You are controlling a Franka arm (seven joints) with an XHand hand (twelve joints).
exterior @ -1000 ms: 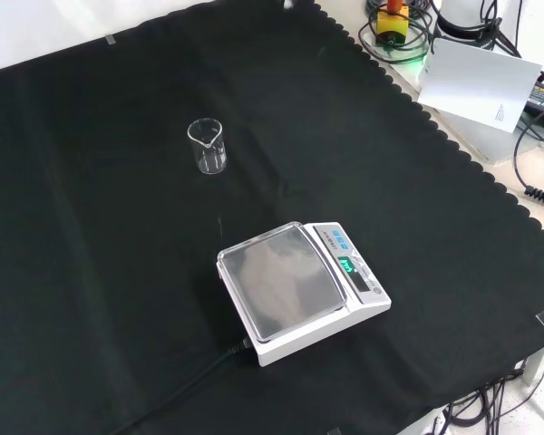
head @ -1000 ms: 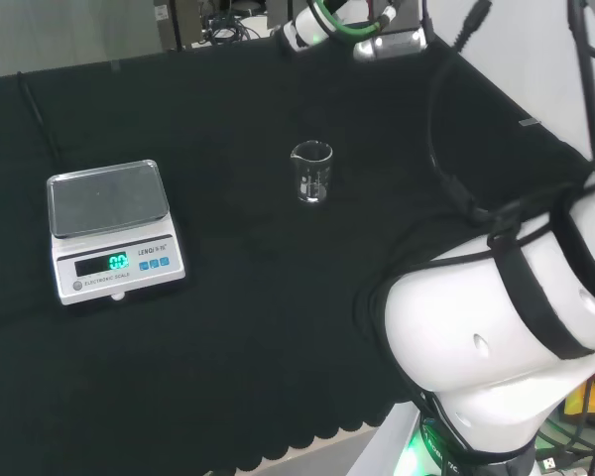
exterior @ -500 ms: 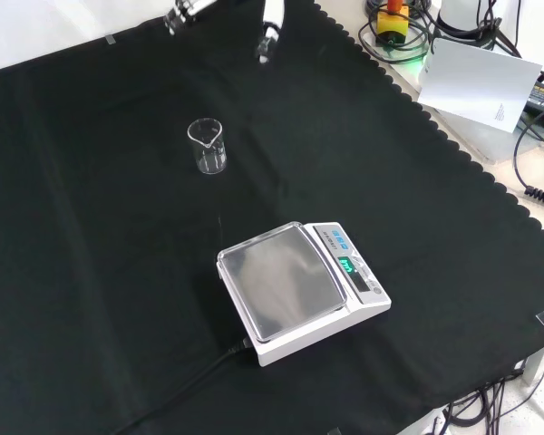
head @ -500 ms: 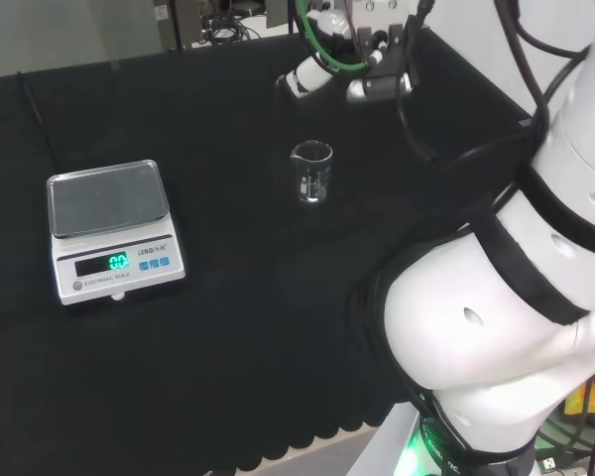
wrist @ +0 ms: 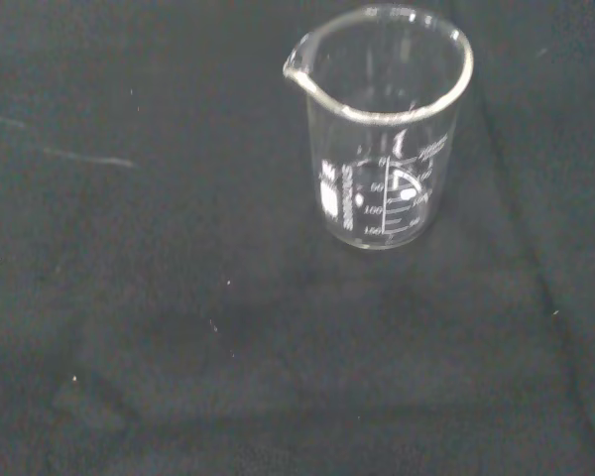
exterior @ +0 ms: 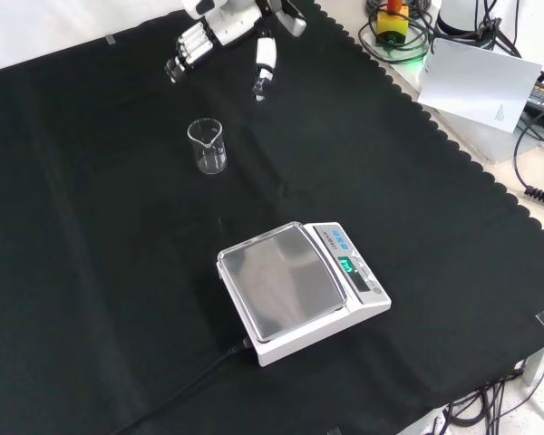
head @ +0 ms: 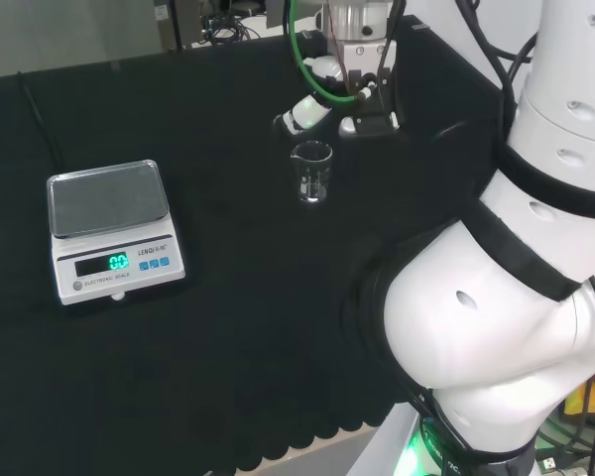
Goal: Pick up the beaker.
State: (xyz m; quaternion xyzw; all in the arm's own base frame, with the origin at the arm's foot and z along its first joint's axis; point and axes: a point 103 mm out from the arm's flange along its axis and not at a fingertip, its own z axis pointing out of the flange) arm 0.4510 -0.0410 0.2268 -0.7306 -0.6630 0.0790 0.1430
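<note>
A small clear glass beaker [head: 311, 172] with white printed marks stands upright and empty on the black cloth; the front view has the beaker [exterior: 208, 146] left of centre, and the wrist view shows the beaker [wrist: 382, 129] close up. My hand [exterior: 228, 25] hangs above and beyond it in the front view, open, fingers [exterior: 186, 50] straight and spread from the thumb [exterior: 264, 63]. In the head view the hand [head: 337, 94] is just above and to the right of the beaker, not touching it.
A white digital scale [head: 112, 229] with a steel pan sits at the left in the head view, and the scale [exterior: 298, 286] lies nearer the camera in the front view. The arm's white links [head: 516, 297] stand at the head view's right. The scalloped cloth edge [exterior: 453, 149] runs along the front view's right.
The hand has come down from the far edge toward the beaker and now hangs just beyond it. The beaker and scale have not moved.
</note>
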